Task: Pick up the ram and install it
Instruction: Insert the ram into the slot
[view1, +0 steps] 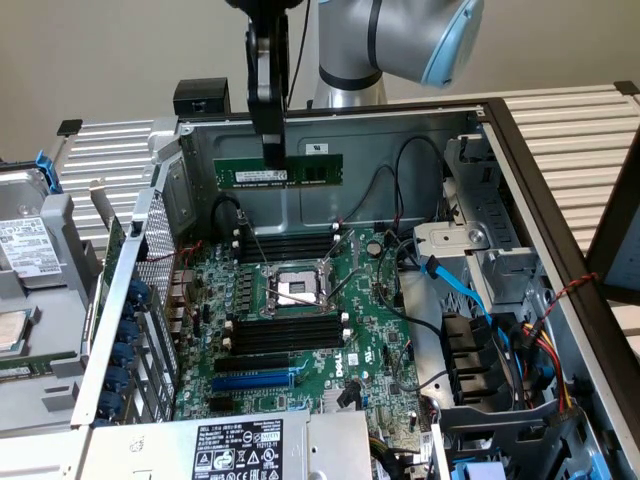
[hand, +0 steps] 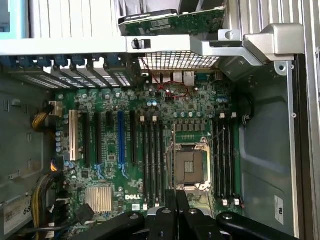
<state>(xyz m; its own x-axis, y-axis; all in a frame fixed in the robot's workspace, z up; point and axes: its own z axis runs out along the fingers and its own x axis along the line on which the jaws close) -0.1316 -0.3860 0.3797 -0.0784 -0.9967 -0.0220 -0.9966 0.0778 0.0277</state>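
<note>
The jaws are nearly shut, pinching the ram (view1: 300, 172) between the fingertips of the gripper (view1: 272, 152). The grip sits near the middle of the stick. The ram hangs level in the air, long edge flat, with its white label facing the exterior camera. It is inside the open computer case (view1: 400, 130) and well above the motherboard (view1: 370, 330), touching nothing but the fingers.

In the wrist view the gripper (hand: 176, 207) looks straight down on the board, over the area between the processor socket (hand: 189, 165) and a bank of black memory slots (hand: 152, 160). In the exterior view there are two banks, one on either side of the socket (view1: 297, 288), and all their slots look empty. The blue slot (view1: 255, 380) lies further off.

I judge the pickup done: the stick is lifted and carried over the case. The install is not yet done, since the ram is in no slot and has not met the board.
</note>
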